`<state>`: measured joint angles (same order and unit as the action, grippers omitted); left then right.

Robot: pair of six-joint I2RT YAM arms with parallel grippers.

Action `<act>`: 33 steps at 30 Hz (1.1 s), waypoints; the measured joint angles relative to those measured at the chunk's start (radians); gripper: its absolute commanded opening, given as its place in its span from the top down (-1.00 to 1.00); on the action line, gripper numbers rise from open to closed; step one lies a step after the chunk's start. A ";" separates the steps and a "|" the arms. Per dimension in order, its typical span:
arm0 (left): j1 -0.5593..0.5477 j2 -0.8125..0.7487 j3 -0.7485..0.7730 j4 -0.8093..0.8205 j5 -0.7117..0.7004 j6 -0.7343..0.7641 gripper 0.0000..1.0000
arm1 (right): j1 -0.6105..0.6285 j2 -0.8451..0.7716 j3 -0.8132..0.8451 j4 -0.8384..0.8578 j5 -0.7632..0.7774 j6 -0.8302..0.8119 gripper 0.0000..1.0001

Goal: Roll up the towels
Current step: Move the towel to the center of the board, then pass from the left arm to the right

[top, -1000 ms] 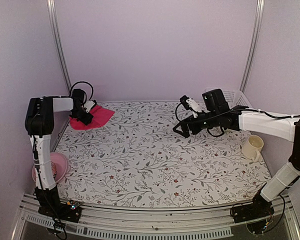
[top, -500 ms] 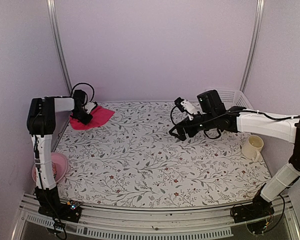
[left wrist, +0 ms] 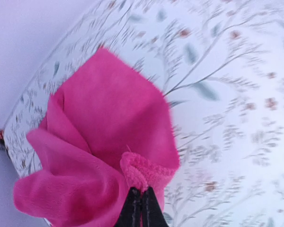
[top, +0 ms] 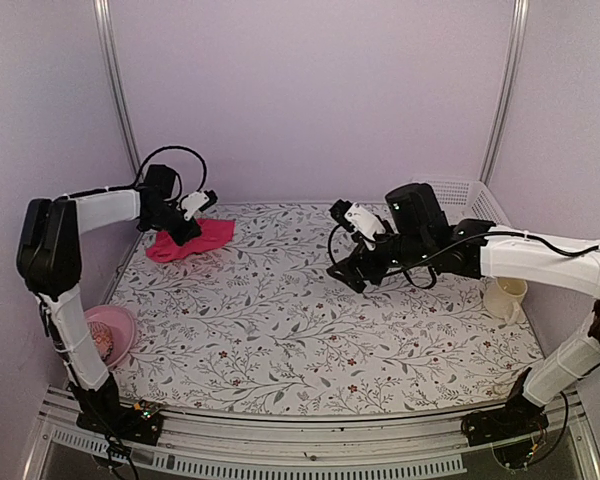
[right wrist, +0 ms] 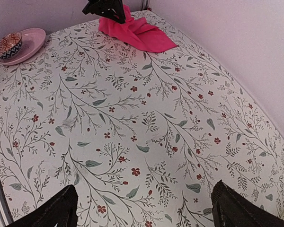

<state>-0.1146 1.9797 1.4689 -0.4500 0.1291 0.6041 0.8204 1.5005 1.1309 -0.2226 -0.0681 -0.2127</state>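
Two grippers, one towel pinched

My left gripper [left wrist: 141, 208] has its fingers closed tight on a folded edge of the pink towel [left wrist: 109, 137]. The towel lies crumpled at the far left corner of the floral table [top: 280, 330], near the back wall. My right gripper [right wrist: 143, 205] is spread wide with nothing between its fingers. It hangs above the middle of the table, well apart from the towel. A pink plate [right wrist: 33, 40] holding a small patterned bowl [right wrist: 7, 46] sits at the left edge, and a cream mug [top: 505, 293] stands at the right.
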 measured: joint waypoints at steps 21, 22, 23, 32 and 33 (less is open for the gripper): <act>-0.245 -0.549 -0.401 -0.154 0.688 0.253 1.00 | 0.190 0.021 -0.091 0.282 -0.228 -0.171 -0.99; -0.245 -0.548 -0.401 -0.156 0.697 0.254 1.00 | 0.196 0.052 -0.082 0.292 -0.216 -0.171 -0.99; -0.245 -0.547 -0.401 -0.158 0.704 0.254 1.00 | 0.203 0.091 -0.069 0.296 -0.198 -0.171 -0.99; -0.261 -0.538 -0.418 -0.153 0.728 0.253 1.00 | 0.222 0.295 0.043 0.335 -0.142 -0.092 -0.87; -0.264 -0.533 -0.419 -0.153 0.728 0.253 1.00 | 0.222 0.300 0.059 0.344 -0.150 -0.079 -0.83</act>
<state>-0.3782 1.4464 1.0496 -0.6025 0.8570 0.8566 1.0428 1.8004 1.1900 0.1215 -0.2176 -0.2913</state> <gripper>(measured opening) 0.013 0.959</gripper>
